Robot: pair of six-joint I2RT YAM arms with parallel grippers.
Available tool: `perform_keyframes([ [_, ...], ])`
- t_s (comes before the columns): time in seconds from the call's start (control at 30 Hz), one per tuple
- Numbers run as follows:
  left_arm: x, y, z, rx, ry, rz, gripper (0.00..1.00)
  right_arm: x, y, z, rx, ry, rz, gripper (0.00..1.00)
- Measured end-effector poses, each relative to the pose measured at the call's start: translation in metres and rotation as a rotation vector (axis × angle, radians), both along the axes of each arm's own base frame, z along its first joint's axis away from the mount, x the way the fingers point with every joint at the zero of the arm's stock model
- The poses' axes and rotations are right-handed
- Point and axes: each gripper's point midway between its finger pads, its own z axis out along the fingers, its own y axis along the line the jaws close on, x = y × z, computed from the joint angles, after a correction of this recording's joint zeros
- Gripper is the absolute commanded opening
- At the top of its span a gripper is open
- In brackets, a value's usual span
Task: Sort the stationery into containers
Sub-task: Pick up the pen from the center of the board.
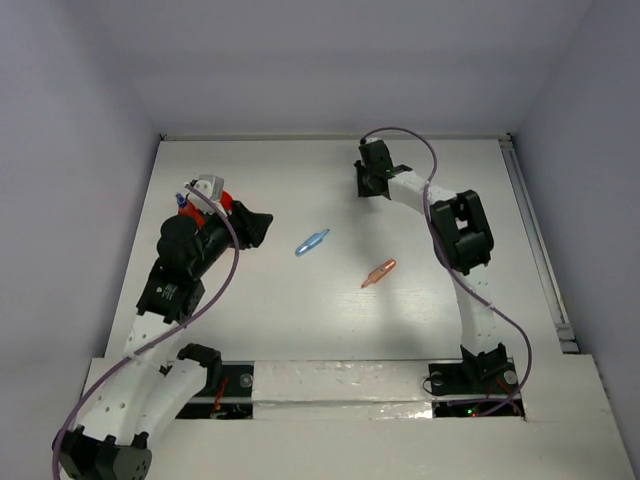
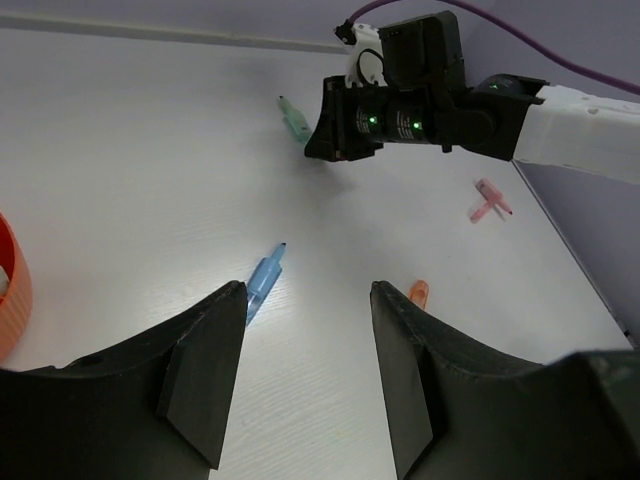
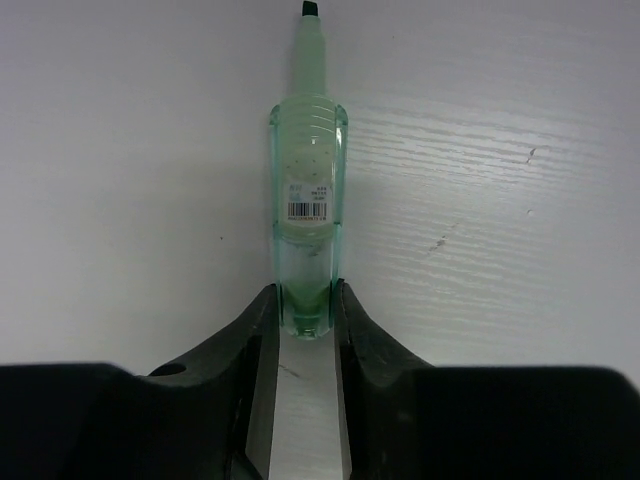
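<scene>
My right gripper is shut on the rear end of the green marker, which lies on the white table, tip pointing away. In the top view this gripper is at the far centre and hides the marker. My left gripper is open and empty, just right of the orange-red cup. The light blue marker and the orange marker lie mid-table. The left wrist view shows the light blue marker, orange marker, green marker and pink tube. The scissors are out of view.
A blue-white item sticks up at the cup, which my left arm partly covers. Grey walls close the table at the back and sides. A purple cable loops over the right arm.
</scene>
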Motion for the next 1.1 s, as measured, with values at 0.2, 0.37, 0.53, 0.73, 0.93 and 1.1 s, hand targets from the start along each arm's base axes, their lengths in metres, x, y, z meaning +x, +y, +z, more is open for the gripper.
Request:
perform_keyframes([
  [0.2, 0.007, -0.009, -0.012, -0.089, 0.054, -0.013, 0.49, -0.031, -0.005, 0.007, 0.032, -0.005, 0.039, 0.18],
  [0.37, 0.016, -0.03, -0.045, -0.205, 0.14, -0.034, 0.5, -0.089, 0.001, 0.066, 0.168, -0.047, 0.136, 0.18],
  [0.53, 0.021, -0.078, -0.09, -0.192, 0.276, -0.104, 0.51, -0.154, 0.032, 0.155, 0.354, -0.207, 0.285, 0.18],
  [0.73, 0.022, -0.112, -0.09, -0.197, 0.247, -0.147, 0.51, -0.236, 0.073, 0.167, 0.469, -0.199, 0.467, 0.18],
  [0.93, 0.035, -0.113, -0.057, -0.284, 0.12, -0.105, 0.51, -0.262, 0.078, 0.144, 0.474, -0.119, 0.504, 0.18],
  [1.1, 0.038, -0.112, -0.053, -0.307, 0.105, -0.076, 0.48, -0.268, 0.08, 0.153, 0.497, -0.133, 0.515, 0.18],
])
